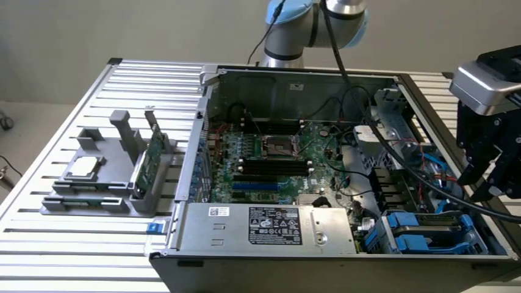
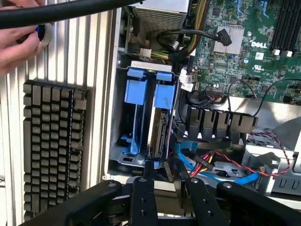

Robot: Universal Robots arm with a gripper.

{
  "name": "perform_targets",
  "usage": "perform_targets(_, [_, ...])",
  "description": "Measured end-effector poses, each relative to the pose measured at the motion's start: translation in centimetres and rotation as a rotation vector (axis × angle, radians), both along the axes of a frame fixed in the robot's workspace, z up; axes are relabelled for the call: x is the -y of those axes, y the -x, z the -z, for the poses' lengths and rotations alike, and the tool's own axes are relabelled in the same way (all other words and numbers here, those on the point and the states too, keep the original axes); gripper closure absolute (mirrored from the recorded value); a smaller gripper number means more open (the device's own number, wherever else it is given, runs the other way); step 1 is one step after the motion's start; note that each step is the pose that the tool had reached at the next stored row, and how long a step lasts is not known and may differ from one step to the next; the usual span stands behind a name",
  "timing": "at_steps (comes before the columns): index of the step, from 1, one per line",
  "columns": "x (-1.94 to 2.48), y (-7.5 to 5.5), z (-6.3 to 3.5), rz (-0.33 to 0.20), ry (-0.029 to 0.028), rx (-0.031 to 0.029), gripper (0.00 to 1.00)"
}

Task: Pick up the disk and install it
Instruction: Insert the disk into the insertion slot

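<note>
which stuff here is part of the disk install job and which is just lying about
For the job: the disk in its blue carrier, the drive bay, the gripper.
Just lying about: the keyboard, the grey holder with the small chip and green card.

text: "DELL" | on: motherboard [image 2: 261, 44] | power supply label [image 1: 274, 224]: too small to read

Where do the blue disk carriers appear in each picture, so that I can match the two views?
Exterior view: the blue carriers sit in the near corner of the case, at the exterior view's right.
Wrist view: the blue carriers stand between the keyboard and the motherboard.
Shared landmark: the green motherboard, beside them in both.
</note>
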State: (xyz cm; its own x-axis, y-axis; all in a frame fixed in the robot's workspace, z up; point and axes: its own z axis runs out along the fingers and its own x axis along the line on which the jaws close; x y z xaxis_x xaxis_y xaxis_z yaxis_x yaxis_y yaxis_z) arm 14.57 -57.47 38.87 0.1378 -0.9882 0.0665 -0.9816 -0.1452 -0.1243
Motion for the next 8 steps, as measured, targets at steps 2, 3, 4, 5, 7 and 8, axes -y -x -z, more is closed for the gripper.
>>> perform_targets(2, [-0.02, 0.0, 0.14, -0.03, 0.0059, 0.0002, 0.69])
perform_targets(3, [-0.04, 0.0, 0.25, -0.046, 0.0076, 0.0002, 0.69])
perform_targets(4, [-0.07, 0.0, 0.39, -0.064, 0.0082, 0.0004, 0.69])
perform_targets(5, [-0.08, 0.01, 0.54, -0.079, 0.008, 0.0011, 0.69])
perform_targets(7, [-0.12, 0.03, 0.84, -0.108, 0.0082, 0.0035, 0.69])
perform_targets(8, [-0.13, 0.04, 1.0, -0.122, 0.0082, 0.0048, 0.69])
